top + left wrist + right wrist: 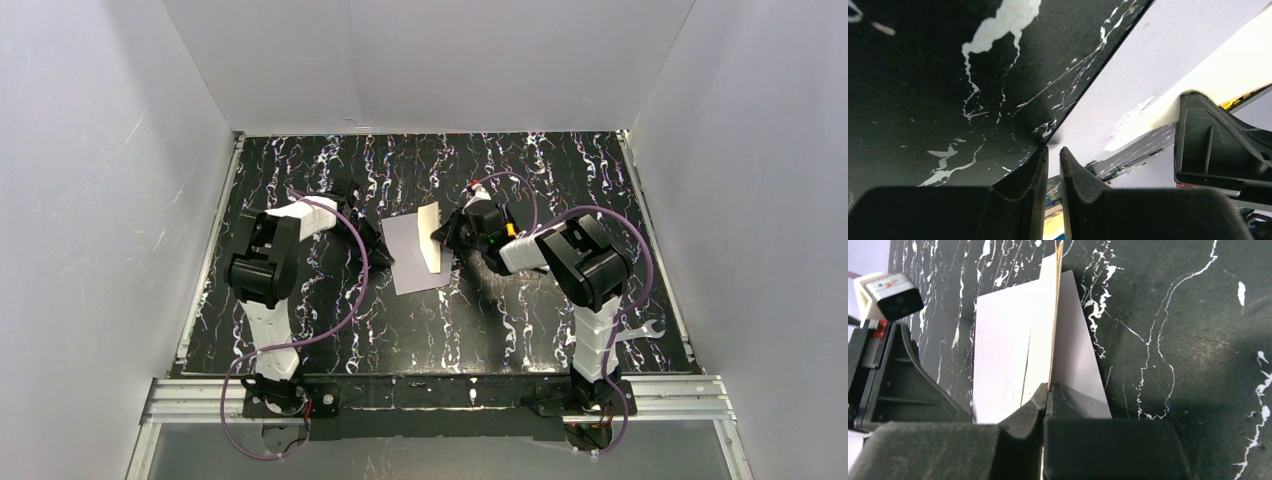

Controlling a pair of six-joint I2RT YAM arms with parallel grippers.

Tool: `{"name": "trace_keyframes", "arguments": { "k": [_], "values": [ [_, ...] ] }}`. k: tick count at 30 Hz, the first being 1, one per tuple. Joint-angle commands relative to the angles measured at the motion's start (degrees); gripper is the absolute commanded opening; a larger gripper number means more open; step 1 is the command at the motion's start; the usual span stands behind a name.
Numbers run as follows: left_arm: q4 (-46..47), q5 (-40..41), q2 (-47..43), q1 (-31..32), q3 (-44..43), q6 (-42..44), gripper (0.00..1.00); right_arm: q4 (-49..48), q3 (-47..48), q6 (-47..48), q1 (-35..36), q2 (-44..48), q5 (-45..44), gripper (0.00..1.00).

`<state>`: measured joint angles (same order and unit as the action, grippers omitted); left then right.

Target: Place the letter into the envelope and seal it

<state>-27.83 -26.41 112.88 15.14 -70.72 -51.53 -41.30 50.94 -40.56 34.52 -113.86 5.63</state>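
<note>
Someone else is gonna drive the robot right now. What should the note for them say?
Left tool: nearly closed at the envelope's left edge; a grip can't be confirmed.
Right tool: shut on the letter, held on edge at the envelope's right side.
Done: letter gripped and at the envelope.
Left to do: slide it in, then seal.

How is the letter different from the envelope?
The letter is cream with an orange edge; the envelope is pale lavender-white. The letter stands up on edge, pinched in the right fingers; the envelope lies on the table. Both are thin paper.
</note>
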Motion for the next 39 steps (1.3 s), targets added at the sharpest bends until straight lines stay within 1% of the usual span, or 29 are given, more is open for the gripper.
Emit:
{"name": "trace_keyframes", "arguments": {
  "k": [1,3,5,11,14,17,18,20,23,28,31,33,39],
  "values": [
    [1.6,3.1,-2.5,1.0,3.4,-1.8,0.14,11.0,4.3,-7.4,0.4,0.9,-3.0,0.01],
    [2.9,3.8,-3.5,1.0,4.0,-2.1,0.13,14.1,4.7,-9.3,0.3,1.0,-2.9,0.01],
    [3.1,5.7,-5.0,1.0,2.9,-0.4,0.12,16.2,5.3,-9.8,0.3,0.9,-2.4,0.01],
    [1.5,10.8,-10.2,0.9,-2.6,5.1,0.15,21.6,7.1,-7.1,-0.1,-0.6,-2.8,0.01],
    [4.0,11.8,-13.0,0.9,-1.8,5.1,0.16,24.9,8.6,-5.1,-0.2,-1.4,-3.0,0.01],
    [10.0,10.3,-14.1,0.9,-0.1,5.0,0.17,24.5,8.4,-5.1,-0.2,-1.4,-2.6,0.01],
    [13.1,9.2,-13.7,0.9,0.1,5.0,0.17,24.4,8.4,-5.1,-0.2,-1.4,-2.4,0.01],
    [16.2,6.8,-10.8,0.9,-0.8,5.0,0.16,24.3,8.2,-4.9,-0.2,-1.2,-2.1,0.01],
    [14.1,7.4,-4.0,0.9,-5.1,5.0,0.13,23.6,7.8,-4.1,-0.2,-0.8,-1.3,0.01],
    [13.7,9.3,2.6,1.0,-9.3,5.4,0.10,22.3,6.5,-3.5,-0.2,-0.2,-0.4,0.01],
    [11.6,12.3,4.5,1.0,-10.5,6.0,0.07,21.3,5.6,-3.3,-0.2,0.1,0.1,0.01],
    [11.5,12.8,5.0,1.0,-10.2,6.0,0.05,20.5,4.8,-3.7,-0.2,0.4,1.2,0.01],
    [9.0,15.7,6.1,1.2,-8.4,4.4,0.00,22.2,2.1,-4.0,-0.2,3.1,1.1,0.01]
  ]
}}
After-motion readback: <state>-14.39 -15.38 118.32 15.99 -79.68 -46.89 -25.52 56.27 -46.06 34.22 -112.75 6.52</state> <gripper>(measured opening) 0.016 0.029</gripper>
